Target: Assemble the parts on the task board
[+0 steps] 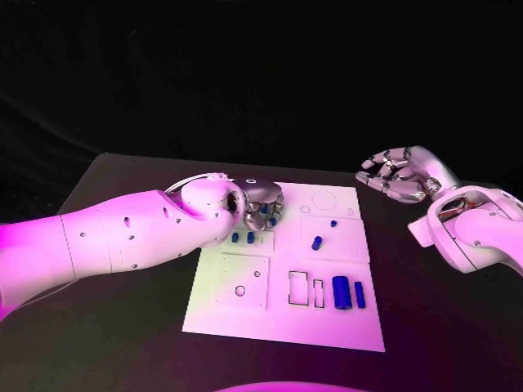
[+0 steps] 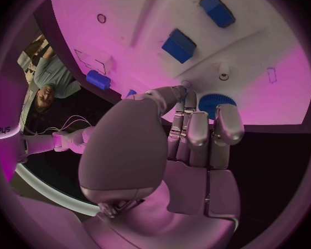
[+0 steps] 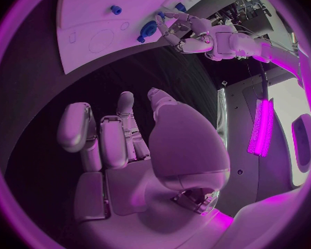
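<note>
The left arm (image 1: pixel 109 241) reaches in from the left side of the black table (image 1: pixel 120 327), and the left hand (image 1: pixel 259 204) hangs over the upper left corner of the white board (image 1: pixel 285 322). In the left wrist view that hand (image 2: pixel 190 133) has its fingers (image 2: pixel 228 124) lying close together and pointing down at the board (image 2: pixel 266 99), with a round blue ribbed part (image 2: pixel 216 102) right at the fingertips. Whether the fingers actually pinch this part or only touch it cannot be told. In the head view, small blue parts (image 1: pixel 243 238) lie on the board just below the hand, close to its fingertips.

Further right, near the middle of the board, a short blue peg (image 1: pixel 317 242) lies tilted in the upper right panel, and a smaller blue dot (image 1: pixel 333 222) sits just above it. Toward the lower right of the board, two blue bars (image 1: pixel 350 293) lie side by side, upright in the picture, next to empty rectangular outlines (image 1: pixel 299 287). All of these are well apart from both hands.

At the right, the right arm (image 1: pixel 485 233) comes in from the table's edge, and the right hand (image 1: pixel 397 175) is raised beside the upper right corner of the board, off it, over the dark table. Its fingers (image 3: pixel 107 141) are partly curled, with nothing in them.
</note>
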`<act>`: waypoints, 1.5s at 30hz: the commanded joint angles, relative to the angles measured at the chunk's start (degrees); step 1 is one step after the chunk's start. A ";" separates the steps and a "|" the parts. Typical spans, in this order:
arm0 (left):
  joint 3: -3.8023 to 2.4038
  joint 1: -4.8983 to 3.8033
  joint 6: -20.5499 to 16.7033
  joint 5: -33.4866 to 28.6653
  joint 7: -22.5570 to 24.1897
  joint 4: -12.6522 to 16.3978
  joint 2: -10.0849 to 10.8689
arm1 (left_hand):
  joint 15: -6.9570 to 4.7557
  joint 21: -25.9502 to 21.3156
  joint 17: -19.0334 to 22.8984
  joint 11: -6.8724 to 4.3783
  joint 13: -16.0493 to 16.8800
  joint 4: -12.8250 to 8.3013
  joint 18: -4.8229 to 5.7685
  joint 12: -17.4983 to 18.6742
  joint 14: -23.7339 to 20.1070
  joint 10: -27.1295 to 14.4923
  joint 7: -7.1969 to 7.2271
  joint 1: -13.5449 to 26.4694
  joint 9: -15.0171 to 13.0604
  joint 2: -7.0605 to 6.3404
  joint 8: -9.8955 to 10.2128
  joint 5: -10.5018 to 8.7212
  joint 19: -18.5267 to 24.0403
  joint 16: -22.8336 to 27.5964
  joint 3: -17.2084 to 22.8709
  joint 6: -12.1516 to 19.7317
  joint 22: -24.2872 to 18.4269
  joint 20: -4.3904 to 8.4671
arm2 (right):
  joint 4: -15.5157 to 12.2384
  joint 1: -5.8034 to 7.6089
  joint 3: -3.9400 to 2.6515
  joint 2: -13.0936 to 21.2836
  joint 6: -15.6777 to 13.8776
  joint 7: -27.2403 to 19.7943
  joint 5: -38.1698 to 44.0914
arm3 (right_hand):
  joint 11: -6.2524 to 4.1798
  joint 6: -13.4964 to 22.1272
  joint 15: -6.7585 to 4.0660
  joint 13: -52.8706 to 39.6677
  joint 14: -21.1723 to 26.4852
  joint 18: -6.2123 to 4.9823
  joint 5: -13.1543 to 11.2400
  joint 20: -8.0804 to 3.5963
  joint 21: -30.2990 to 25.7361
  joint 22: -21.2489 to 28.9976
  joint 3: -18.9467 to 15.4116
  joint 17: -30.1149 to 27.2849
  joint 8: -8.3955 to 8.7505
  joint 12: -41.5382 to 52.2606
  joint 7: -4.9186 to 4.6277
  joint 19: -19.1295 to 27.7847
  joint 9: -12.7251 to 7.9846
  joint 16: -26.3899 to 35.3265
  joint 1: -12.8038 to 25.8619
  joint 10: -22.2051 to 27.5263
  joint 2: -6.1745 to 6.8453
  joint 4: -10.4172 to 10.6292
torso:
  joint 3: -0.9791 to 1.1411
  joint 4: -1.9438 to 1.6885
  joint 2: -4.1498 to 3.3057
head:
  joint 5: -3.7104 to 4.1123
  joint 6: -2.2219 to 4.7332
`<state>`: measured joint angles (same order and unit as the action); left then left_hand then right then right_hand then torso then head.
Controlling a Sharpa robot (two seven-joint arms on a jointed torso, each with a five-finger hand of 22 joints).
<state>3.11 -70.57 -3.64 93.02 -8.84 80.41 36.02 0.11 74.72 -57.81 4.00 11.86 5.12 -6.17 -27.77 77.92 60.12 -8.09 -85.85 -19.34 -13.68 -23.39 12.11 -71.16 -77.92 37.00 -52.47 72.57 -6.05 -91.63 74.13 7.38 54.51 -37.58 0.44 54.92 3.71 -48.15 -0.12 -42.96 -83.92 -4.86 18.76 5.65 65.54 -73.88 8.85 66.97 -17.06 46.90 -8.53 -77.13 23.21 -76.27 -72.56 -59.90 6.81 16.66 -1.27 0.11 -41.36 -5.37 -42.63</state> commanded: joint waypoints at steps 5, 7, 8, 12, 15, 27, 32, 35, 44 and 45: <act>-0.71 -0.03 -3.00 -0.78 0.86 1.24 1.04 | 0.11 0.34 0.07 0.11 -0.05 -0.09 0.63 0.56 0.46 0.53 0.02 0.61 -0.06 -0.23 0.33 0.10 -0.49 -0.43 -0.24 -0.73 0.17 0.18 | 0.01 -0.04 0.00 0.02 0.02 -0.73 0.32 | 0.06 -0.41 -0.37 0.09 0.08 -0.78 0.30 -0.01 -0.33 0.05 -0.02 -0.05 -0.30 -0.26 -0.04 0.50 0.08 0.39 -0.25 0.15 -0.18 0.07 | -0.06 -0.04 -0.02 | 0.11 0.29; -0.90 -0.03 -3.13 -0.94 0.80 1.59 1.33 | 0.13 0.38 0.04 0.12 -0.08 -0.05 0.64 0.67 0.50 0.62 0.01 0.76 -0.06 -0.31 0.39 0.09 -0.53 -0.47 -0.29 -0.81 0.21 0.17 | 0.02 -0.04 0.00 0.03 0.00 -0.74 0.32 | 0.06 -0.41 -0.37 0.09 0.08 -0.78 0.30 -0.01 -0.33 0.05 -0.02 -0.05 -0.30 -0.26 -0.04 0.50 0.08 0.39 -0.25 0.15 -0.18 0.07 | -0.06 -0.08 0.00 | 0.09 0.34; -0.97 -0.04 -3.14 -1.03 0.75 1.74 1.46 | 0.14 0.33 0.11 0.13 -0.10 -0.02 0.62 0.76 0.50 0.68 0.00 0.88 -0.07 -0.35 0.43 0.07 -0.46 -0.46 -0.33 -0.88 0.16 0.15 | 0.03 -0.04 0.00 0.03 0.00 -0.75 0.32 | 0.06 -0.41 -0.37 0.09 0.08 -0.78 0.30 -0.01 -0.33 0.05 -0.02 -0.05 -0.30 -0.26 -0.04 0.50 0.08 0.39 -0.25 0.15 -0.18 0.07 | -0.04 -0.10 0.01 | 0.08 0.36; -1.25 -0.07 -2.92 -1.51 0.44 2.57 2.28 | 0.15 0.33 0.40 0.11 -0.17 0.19 0.63 1.08 0.47 0.94 0.04 1.36 -0.09 -0.46 0.57 0.01 -0.47 -0.43 -0.49 -1.15 0.18 0.11 | 0.05 -0.04 -0.01 0.03 0.00 -0.75 0.32 | 0.06 -0.41 -0.37 0.09 0.08 -0.78 0.30 -0.01 -0.33 0.05 -0.02 -0.05 -0.30 -0.26 -0.04 0.50 0.08 0.39 -0.25 0.15 -0.18 0.07 | -0.04 -0.06 0.00 | -0.04 0.40; -1.53 -0.10 -2.61 -1.89 0.08 3.51 3.38 | 0.15 0.27 0.53 0.10 -0.19 0.25 0.61 1.16 0.44 1.04 0.06 1.49 -0.10 -0.48 0.60 0.00 -0.40 -0.40 -0.53 -1.25 0.13 0.10 | 0.06 -0.04 -0.01 0.07 0.01 -0.74 0.32 | 0.06 -0.41 -0.37 0.09 0.08 -0.78 0.30 -0.01 -0.33 0.05 -0.02 -0.05 -0.30 -0.26 -0.04 0.50 0.08 0.39 -0.25 0.15 -0.18 0.07 | -0.04 -0.08 0.03 | -0.09 0.35; -2.15 -0.15 -1.87 -4.07 -0.84 5.88 8.37 | 0.11 0.15 0.81 0.03 -0.30 0.53 0.58 1.64 0.40 1.40 0.16 2.09 -0.15 -0.71 0.78 -0.03 -0.31 -0.38 -0.74 -1.64 0.05 0.07 | 0.01 -0.05 -0.01 0.26 0.05 -0.65 0.32 | 0.06 -0.41 -0.37 0.09 0.08 -0.78 0.30 -0.01 -0.33 0.05 -0.02 -0.05 -0.30 -0.26 -0.04 0.50 0.08 0.39 -0.25 0.15 -0.18 0.07 | -0.12 -0.15 0.00 | -0.05 0.28; -2.16 -0.02 -2.02 -4.65 -0.83 5.65 9.24 | 0.11 0.13 0.89 0.02 -0.33 0.63 0.58 1.79 0.37 1.49 0.19 2.26 -0.16 -0.75 0.84 -0.03 -0.29 -0.37 -0.78 -1.74 0.04 0.07 | 0.02 -0.05 -0.01 0.27 0.07 -0.64 0.32 | 0.06 -0.41 -0.37 0.09 0.08 -0.78 0.30 -0.01 -0.33 0.05 -0.02 -0.05 -0.30 -0.26 -0.04 0.50 0.08 0.39 -0.25 0.15 -0.18 0.07 | -0.09 -0.10 -0.02 | -0.19 0.30; -2.16 0.04 -1.98 -4.90 -0.84 5.45 9.48 | 0.11 0.13 0.89 0.02 -0.33 0.63 0.58 1.79 0.37 1.49 0.19 2.26 -0.16 -0.75 0.84 -0.03 -0.29 -0.37 -0.78 -1.74 0.04 0.07 | 0.05 -0.07 -0.01 0.24 0.10 -0.64 0.32 | 0.06 -0.41 -0.37 0.09 0.08 -0.78 0.30 -0.01 -0.33 0.05 -0.02 -0.05 -0.30 -0.26 -0.04 0.50 0.08 0.39 -0.25 0.15 -0.18 0.07 | -0.10 -0.12 0.01 | -0.23 0.24; -2.10 0.22 -1.35 -5.25 -0.99 4.58 9.32 | 0.11 0.13 0.89 0.02 -0.33 0.63 0.58 1.79 0.37 1.49 0.19 2.26 -0.16 -0.75 0.84 -0.03 -0.29 -0.37 -0.78 -1.74 0.04 0.07 | 0.11 -0.12 -0.01 0.13 0.14 -0.64 0.32 | 0.06 -0.41 -0.37 0.09 0.08 -0.78 0.30 -0.01 -0.33 0.05 -0.02 -0.05 -0.30 -0.26 -0.04 0.50 0.08 0.39 -0.25 0.15 -0.18 0.07 | -0.06 0.00 -0.10 | -0.43 0.08; -2.09 0.26 -1.20 -5.29 -1.00 4.48 9.26 | 0.10 0.15 0.88 0.01 -0.35 0.67 0.59 1.85 0.38 1.53 0.20 2.32 -0.17 -0.76 0.87 -0.03 -0.33 -0.38 -0.79 -1.78 0.07 0.06 | 0.11 -0.12 -0.01 0.12 0.15 -0.63 0.32 | 0.06 -0.41 -0.37 0.09 0.08 -0.78 0.30 -0.01 -0.33 0.05 -0.02 -0.05 -0.30 -0.26 -0.04 0.50 0.08 0.39 -0.25 0.15 -0.18 0.07 | -0.06 0.00 -0.11 | -0.44 0.06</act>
<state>1.04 -70.36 -5.71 88.50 -9.74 84.95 45.48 0.32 74.71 -56.99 4.01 11.59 5.69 -6.19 -26.24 78.12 61.36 -7.86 -83.89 -19.43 -14.42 -22.73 12.11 -71.36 -78.14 36.44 -53.87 72.63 -5.84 -91.52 74.06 7.38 54.68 -37.63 0.27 54.91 3.86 -48.19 -0.12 -42.92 -83.92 -4.86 18.76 5.65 65.55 -73.88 8.85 66.98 -17.06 46.90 -8.71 -77.14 23.23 -76.27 -72.56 -60.06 6.81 16.66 -1.35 0.08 -41.42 -5.75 -42.52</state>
